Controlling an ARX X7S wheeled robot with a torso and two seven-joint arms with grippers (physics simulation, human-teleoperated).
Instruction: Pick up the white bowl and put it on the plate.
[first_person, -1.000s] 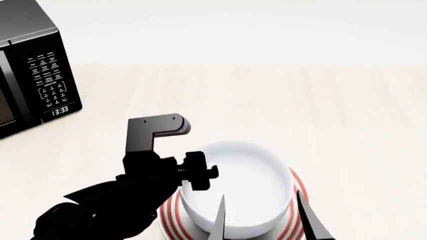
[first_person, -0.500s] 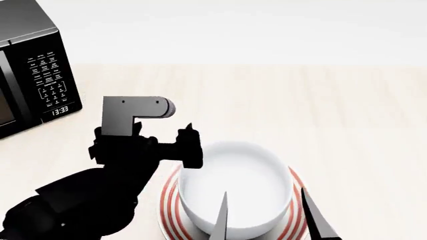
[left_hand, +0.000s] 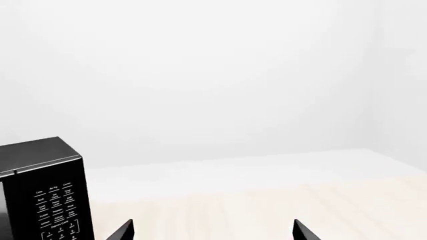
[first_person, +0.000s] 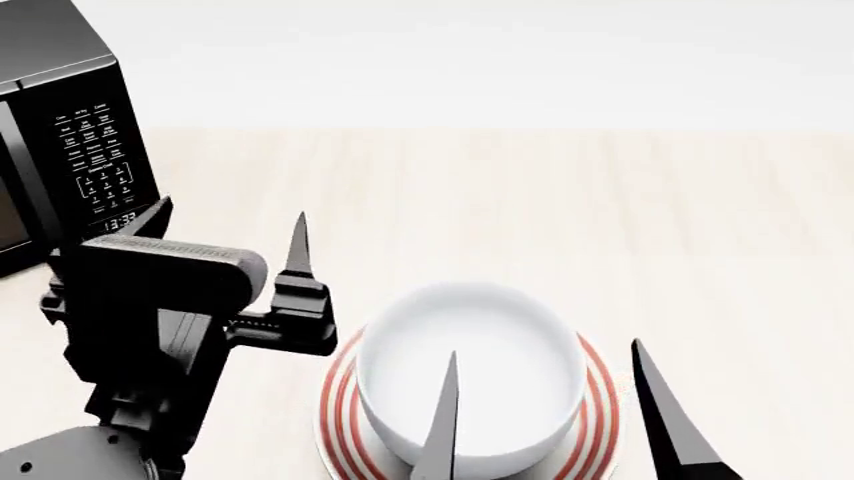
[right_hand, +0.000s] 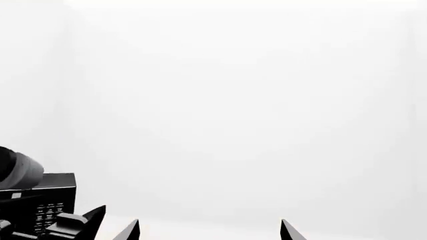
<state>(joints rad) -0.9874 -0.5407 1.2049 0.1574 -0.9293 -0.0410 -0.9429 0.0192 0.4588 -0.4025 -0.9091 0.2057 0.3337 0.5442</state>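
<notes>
Beside the white bowl on the plate, left pincer raised, fingers apart and empty.

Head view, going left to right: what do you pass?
Black microwave → left gripper, fingers pointing up → plate with the white bowl sitting on it → outer right-gripper finger. The right gripper's inner finger overlaps the bowl, so it is left unplaced.
</notes>
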